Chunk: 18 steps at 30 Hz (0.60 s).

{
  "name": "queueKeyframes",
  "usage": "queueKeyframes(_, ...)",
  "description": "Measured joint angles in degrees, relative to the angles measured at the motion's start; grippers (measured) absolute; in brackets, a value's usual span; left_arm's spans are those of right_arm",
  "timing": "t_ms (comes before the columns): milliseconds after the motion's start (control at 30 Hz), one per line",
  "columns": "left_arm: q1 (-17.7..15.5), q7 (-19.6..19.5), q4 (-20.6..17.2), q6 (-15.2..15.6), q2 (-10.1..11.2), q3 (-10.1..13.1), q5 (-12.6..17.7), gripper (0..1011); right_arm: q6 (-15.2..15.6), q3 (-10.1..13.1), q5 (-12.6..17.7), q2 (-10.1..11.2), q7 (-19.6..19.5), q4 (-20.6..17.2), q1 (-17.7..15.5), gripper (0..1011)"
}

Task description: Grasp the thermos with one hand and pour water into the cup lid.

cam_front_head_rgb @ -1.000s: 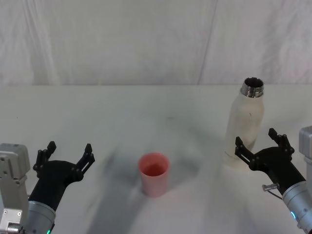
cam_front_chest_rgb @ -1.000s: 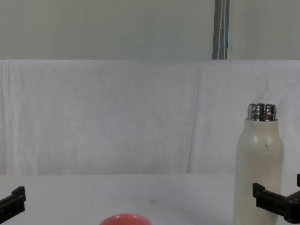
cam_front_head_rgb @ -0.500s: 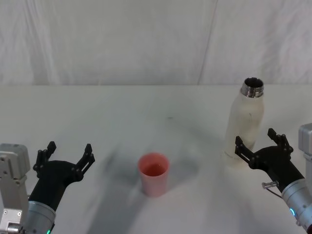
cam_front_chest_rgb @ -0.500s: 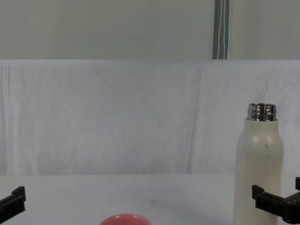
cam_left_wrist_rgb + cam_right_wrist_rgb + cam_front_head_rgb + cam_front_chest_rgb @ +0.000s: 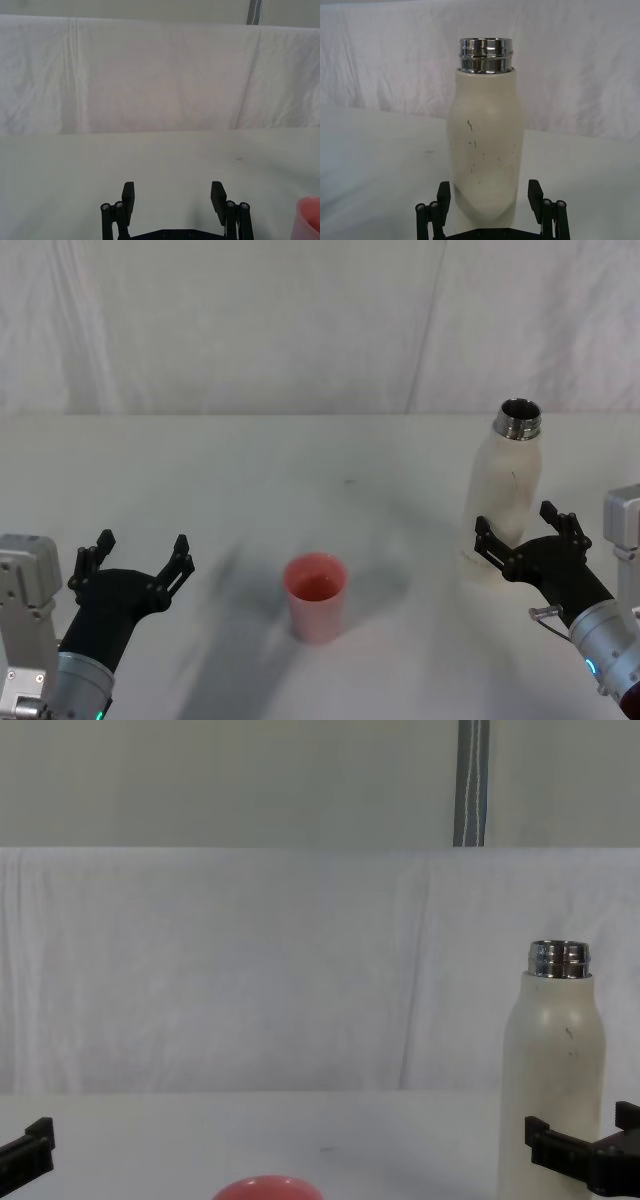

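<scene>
the thermos [image 5: 505,490] stands upright on the white table [image 5: 250,490] at about 3 o'clock from the cup lid [image 5: 317,595], well apart from it, its long axis vertical and its steel neck uncapped. the right gripper [image 5: 520,537] sits just on the near side of the bottle's lower body, so the thermos lies at about 10 to 11 o'clock from it, straight ahead along the line of the forearm. its fingers are spread wide and empty; in the right wrist view the two fingertips [image 5: 443,192] flank the base of the thermos [image 5: 485,150] with a gap on each side, so nothing is gripped yet. that is the relation the coming move turns on: the bottle is centred between the spread fingers and the arm is already lined up, so a short push forward and a squeeze looks like all the grasp needs (a hold this low on a tall bottle may make the tilt awkward).

the left gripper [image 5: 135,560] rests at roughly 9 o'clock from the cup lid, likewise spread and holding nothing, and is much the farther arm from the thermos. the cup lid stands mouth up near the table's front middle.
</scene>
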Motion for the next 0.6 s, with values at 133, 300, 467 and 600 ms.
queueKeyframes(133, 0.0, 0.0, 0.0, 0.0, 0.0, 0.0, 0.0, 1001, -0.2, -0.2, 0.2, -0.1, 0.1, 1.0, 0.8, 1000)
queueKeyframes(300, 0.0, 0.0, 0.0, 0.0, 0.0, 0.0, 0.0, 1001, -0.5, -0.5, 0.5, -0.3, 0.2, 2.3, 1.8, 1000)
queueKeyframes(467, 0.0, 0.0, 0.0, 0.0, 0.0, 0.0, 0.0, 1001, -0.4, -0.6, 1.0, -0.7, 0.2, 3.9, 3.0, 1000)
queueKeyframes(600, 0.0, 0.0, 0.0, 0.0, 0.0, 0.0, 0.0, 1001, -0.3, -0.8, 1.4, -1.0, 0.2, 5.2, 3.9, 1000)
